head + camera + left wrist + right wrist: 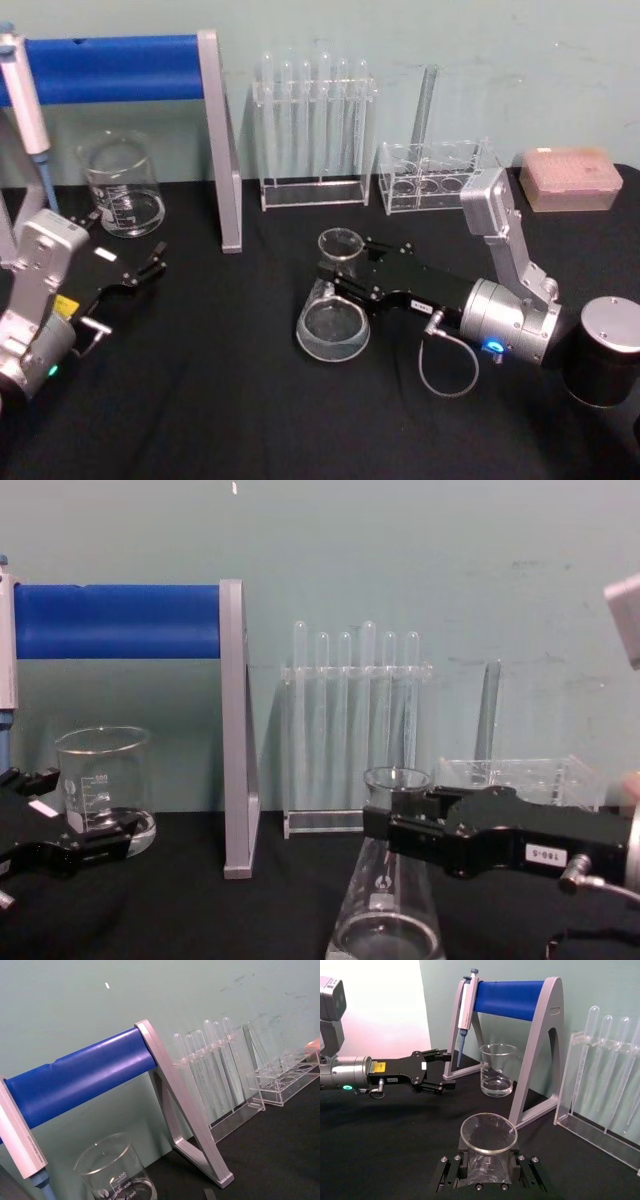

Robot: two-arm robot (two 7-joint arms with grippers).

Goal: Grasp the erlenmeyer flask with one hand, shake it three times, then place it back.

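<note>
Glassware on a black table: the right end effector, black with long flat fingers on a silver-grey arm, is clamped around the narrow neck of the clear glass conical erlenmeyer flask, just under its flared rim. The flask stands upright near the middle of the table, in front of the clear plastic rack of slim test tubes; whether its wide base touches the cloth or hangs just above it cannot be told. A small white printed mark sits low on the flask's wall, too small to read. A small white label on the right end effector carries digits with a dash, not clearly legible. The left end effector, also black, waits well apart at the table's left side with its fingers spread and nothing between them; a yellow sticker marks its body. Behind it stands a clear cylindrical glass beaker with white graduations, among them 400 and 300, beneath a blue roll on a grey stand from which a grey pipette hangs.
</note>
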